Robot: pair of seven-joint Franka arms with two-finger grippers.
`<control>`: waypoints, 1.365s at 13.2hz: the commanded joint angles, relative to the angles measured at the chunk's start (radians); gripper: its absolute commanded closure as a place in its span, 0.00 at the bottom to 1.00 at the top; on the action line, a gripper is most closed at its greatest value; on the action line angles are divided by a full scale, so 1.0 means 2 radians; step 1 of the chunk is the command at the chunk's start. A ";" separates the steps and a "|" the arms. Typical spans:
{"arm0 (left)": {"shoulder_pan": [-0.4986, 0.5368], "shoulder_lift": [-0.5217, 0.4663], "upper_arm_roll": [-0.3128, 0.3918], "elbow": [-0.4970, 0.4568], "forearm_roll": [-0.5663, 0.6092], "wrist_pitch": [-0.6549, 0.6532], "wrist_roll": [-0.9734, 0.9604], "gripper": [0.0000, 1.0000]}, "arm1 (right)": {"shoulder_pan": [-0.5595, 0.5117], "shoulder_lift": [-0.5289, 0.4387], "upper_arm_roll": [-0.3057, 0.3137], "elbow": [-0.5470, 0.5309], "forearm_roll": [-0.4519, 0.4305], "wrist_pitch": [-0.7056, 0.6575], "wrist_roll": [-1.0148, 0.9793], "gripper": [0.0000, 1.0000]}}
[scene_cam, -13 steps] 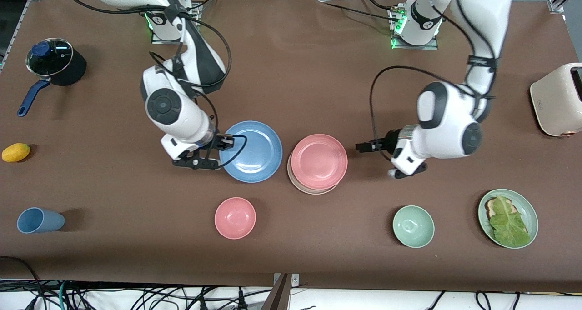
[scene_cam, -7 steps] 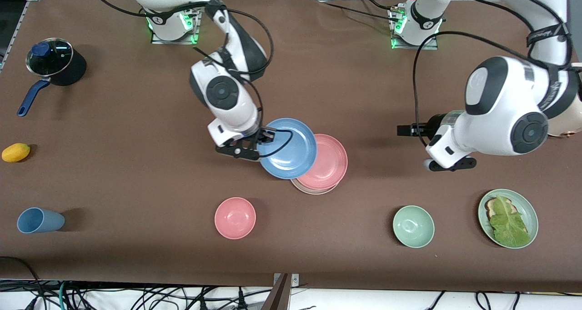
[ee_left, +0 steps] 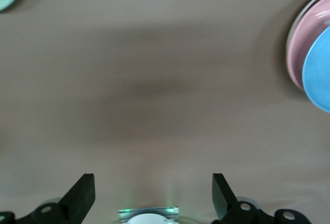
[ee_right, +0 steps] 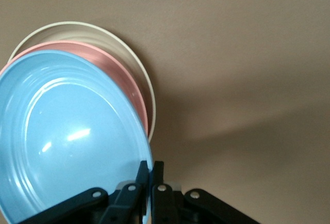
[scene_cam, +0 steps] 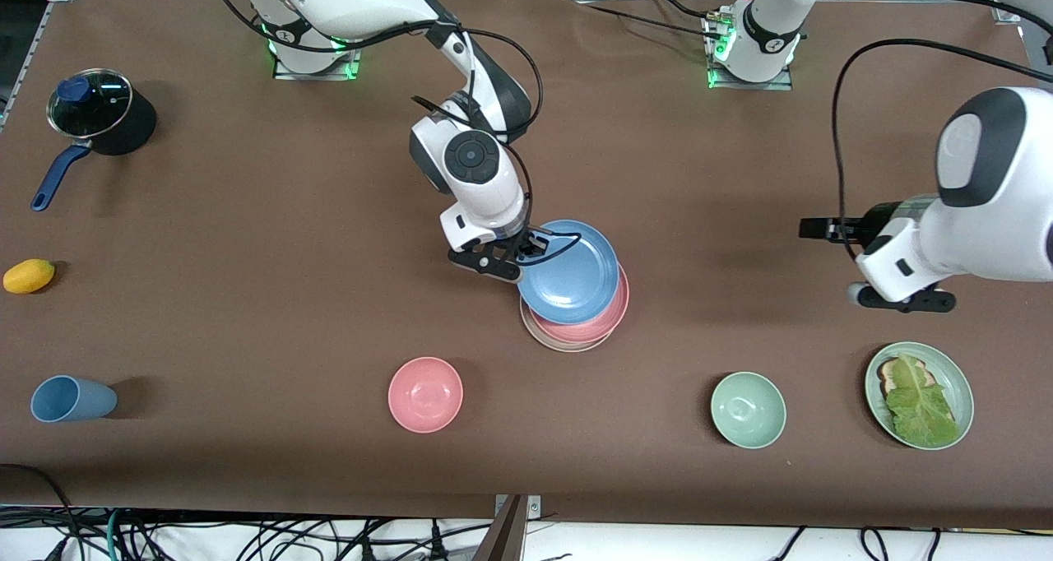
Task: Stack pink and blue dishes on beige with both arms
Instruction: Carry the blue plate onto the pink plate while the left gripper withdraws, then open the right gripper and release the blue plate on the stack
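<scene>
Front view, right gripper (scene_cam: 526, 252): jaws pinched tight on the rim of the blue plate (scene_cam: 569, 271), which it holds over the stack.
Right wrist view: the fingers (ee_right: 150, 175) clamp the blue plate's (ee_right: 67, 136) edge; below it sit the pink plate (ee_right: 131, 87) and the beige plate (ee_right: 136, 64).
Stack: pink plate (scene_cam: 605, 318) lies on the beige plate (scene_cam: 559, 343), mid-table; whether the blue one touches the pink, I cannot tell.
Left gripper (ee_left: 153, 195): jaws spread wide, holding nothing, up over bare table (scene_cam: 247, 215) toward the left arm's end, still rising and drawing away.
Green plate (scene_cam: 958, 384): toast with a lettuce leaf (scene_cam: 917, 401) on it, near the front camera.
Green bowl (scene_cam: 748, 410): nothing in it.
Pink bowl (scene_cam: 425, 394): nothing in it.
Blue cup (scene_cam: 72, 399): lying on its side.
Saucepan (scene_cam: 99, 117): glass lid on.
</scene>
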 commanded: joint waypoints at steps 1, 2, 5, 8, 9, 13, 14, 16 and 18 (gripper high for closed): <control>0.019 -0.013 -0.006 0.008 0.017 -0.010 0.025 0.00 | 0.012 0.022 -0.005 0.021 0.000 0.024 0.021 1.00; 0.029 -0.022 -0.006 0.008 0.018 -0.009 0.026 0.00 | 0.014 0.027 -0.006 0.022 0.000 0.030 0.021 1.00; 0.047 -0.046 -0.012 0.003 0.021 -0.007 0.022 0.00 | 0.014 0.037 -0.007 0.027 -0.001 0.043 0.021 1.00; 0.055 -0.066 -0.011 0.010 0.012 -0.007 0.022 0.00 | 0.012 0.061 -0.008 0.056 -0.023 0.043 0.019 1.00; 0.055 -0.070 -0.012 0.010 0.004 -0.006 0.022 0.00 | 0.012 0.064 -0.009 0.057 -0.023 0.043 0.019 1.00; 0.053 -0.089 -0.012 0.010 -0.016 0.016 0.026 0.00 | 0.008 0.064 -0.019 0.062 -0.024 0.039 0.008 0.34; 0.050 -0.090 -0.013 0.011 -0.015 0.016 0.024 0.00 | 0.008 0.062 -0.019 0.067 -0.026 0.030 0.008 0.22; 0.051 -0.091 -0.013 0.011 -0.015 0.016 0.024 0.00 | 0.008 0.060 -0.026 0.086 -0.041 -0.011 -0.001 0.01; 0.056 -0.101 -0.012 0.011 -0.006 0.017 0.023 0.00 | -0.001 0.054 -0.034 0.118 -0.041 -0.063 -0.046 0.01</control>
